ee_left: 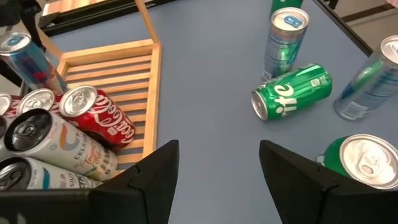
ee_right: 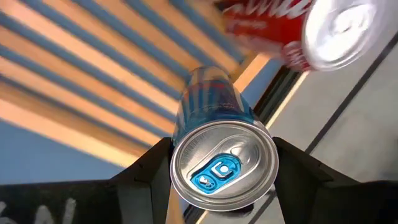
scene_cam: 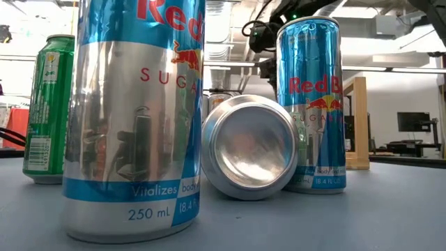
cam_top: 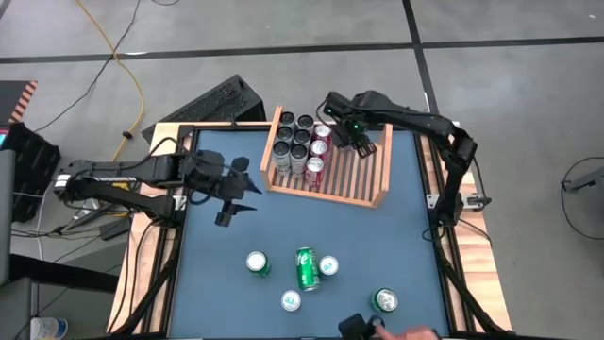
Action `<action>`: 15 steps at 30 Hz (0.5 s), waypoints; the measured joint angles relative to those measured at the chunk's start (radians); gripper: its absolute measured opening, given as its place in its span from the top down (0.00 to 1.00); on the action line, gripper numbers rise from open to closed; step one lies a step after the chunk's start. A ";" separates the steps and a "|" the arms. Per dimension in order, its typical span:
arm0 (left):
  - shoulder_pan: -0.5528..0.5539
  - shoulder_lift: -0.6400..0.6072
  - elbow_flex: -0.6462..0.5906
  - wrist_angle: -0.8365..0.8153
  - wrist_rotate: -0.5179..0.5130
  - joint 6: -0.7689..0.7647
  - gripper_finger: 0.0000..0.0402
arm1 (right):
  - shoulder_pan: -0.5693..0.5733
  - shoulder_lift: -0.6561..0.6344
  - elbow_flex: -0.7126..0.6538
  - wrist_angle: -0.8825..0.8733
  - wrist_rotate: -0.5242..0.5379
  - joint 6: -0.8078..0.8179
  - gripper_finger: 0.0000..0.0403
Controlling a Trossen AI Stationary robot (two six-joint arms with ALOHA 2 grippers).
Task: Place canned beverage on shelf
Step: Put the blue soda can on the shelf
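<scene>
The shelf (cam_top: pixel 354 175) is a light wooden tray with a slatted base, at the table's far middle. Several cans (cam_top: pixel 297 146) stand packed in its left part. My right gripper (cam_top: pixel 351 132) is above the shelf's far side, shut on a silver and blue canned beverage (ee_right: pixel 222 165). This can also shows in the left wrist view (ee_left: pixel 28 62). My left gripper (cam_top: pixel 236 194) hangs open over the table to the left of the shelf, with nothing between its fingers (ee_left: pixel 155 174). My right gripper pinches the can between its two fingers, one on each side of the wall just below the top rim (ee_right: pixel 177 146). The fingers come from above, pointing steeply down. The can hangs below them, top up, over the slats (ee_right: pixel 74 68). Whether its foot touches them, I cannot tell.
On the near half of the table, a green can (cam_top: pixel 307 269) lies on its side among standing cans (cam_top: pixel 258 263), (cam_top: pixel 328 266), (cam_top: pixel 291 300), (cam_top: pixel 383 300). A person's hand (cam_top: pixel 415 333) reaches in at the near edge. The shelf's right part shows bare slats.
</scene>
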 joint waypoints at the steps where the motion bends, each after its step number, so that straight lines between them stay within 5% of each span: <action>1: 0.012 0.000 0.000 0.001 0.010 0.006 0.47 | -0.005 0.000 0.000 0.007 -0.010 -0.007 0.47; 15: 0.156 0.000 0.000 0.009 0.109 0.037 0.47 | -0.058 0.016 0.001 0.062 -0.092 -0.106 0.47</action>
